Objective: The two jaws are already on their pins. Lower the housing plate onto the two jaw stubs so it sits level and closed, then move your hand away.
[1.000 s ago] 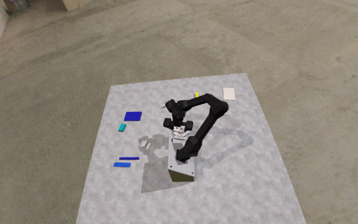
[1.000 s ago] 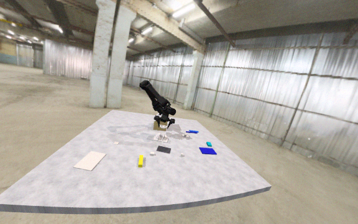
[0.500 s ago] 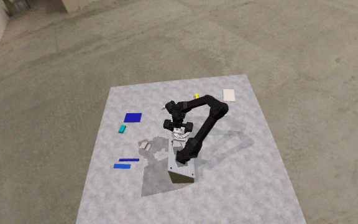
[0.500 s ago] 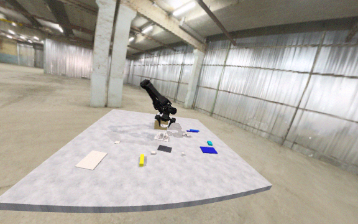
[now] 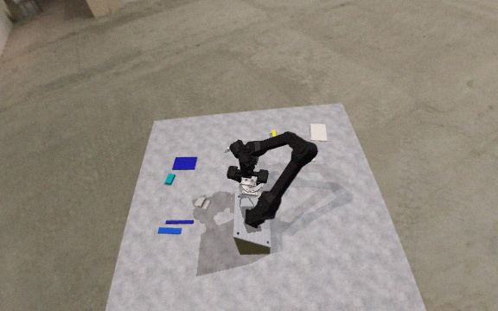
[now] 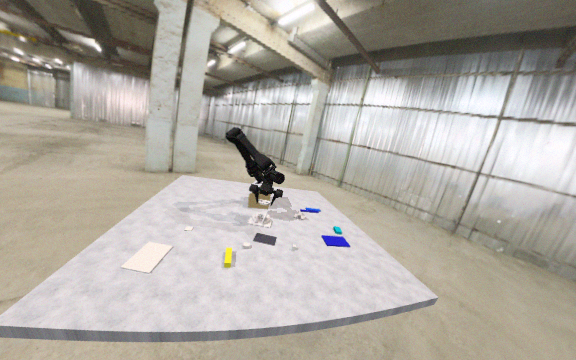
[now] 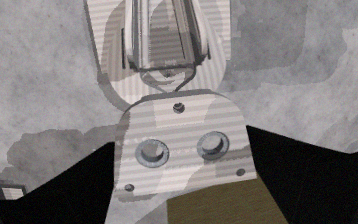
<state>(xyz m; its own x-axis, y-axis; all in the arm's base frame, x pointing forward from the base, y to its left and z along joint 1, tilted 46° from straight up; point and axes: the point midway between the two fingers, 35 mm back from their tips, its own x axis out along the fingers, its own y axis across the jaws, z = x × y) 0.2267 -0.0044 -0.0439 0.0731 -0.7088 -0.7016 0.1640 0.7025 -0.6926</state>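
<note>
- Jaws of the gripper (image 5: 249, 180) (image 6: 265, 202) (image 7: 180, 150): grasping the housing plate, one black finger at each side.
- Housing plate (image 5: 249, 179) (image 6: 264, 202) (image 7: 180, 125): pale, ribbed, rounded at one end, with two ringed holes and three small dark holes; held above the table (image 5: 137, 259) (image 6: 208, 290), apart from the assembly base, not seated.
- Assembly base (image 6: 253, 223) (image 7: 220, 30): pale, round-ended, inward of the far edge in the top view; metallic jaw parts (image 7: 162, 35) lie on it. Whether the stubs line up with the plate cannot be told.
- Mounting block (image 5: 253, 238) (image 6: 255, 201) (image 7: 225, 200): grey top, olive side, between the left and right edges.
- Black arm (image 5: 285, 173) (image 6: 250, 155): bent over the block.
- Cream panel (image 5: 318, 132) (image 6: 147, 257): flat, near the far right corner in the top view.
- Yellow bar (image 5: 274, 133) (image 6: 228, 258): near the far edge.
- Dark blue panel (image 5: 184, 163) (image 6: 336, 241) and teal block (image 5: 169, 179) (image 6: 337, 230): near the left edge, close together.
- Dark blue strip (image 5: 180, 222) and bright blue bar (image 5: 169, 231): side by side, further down the left edge.
- Charcoal panel (image 6: 265, 239): flat, between the assembly base and the exterior view's near edge.
</note>
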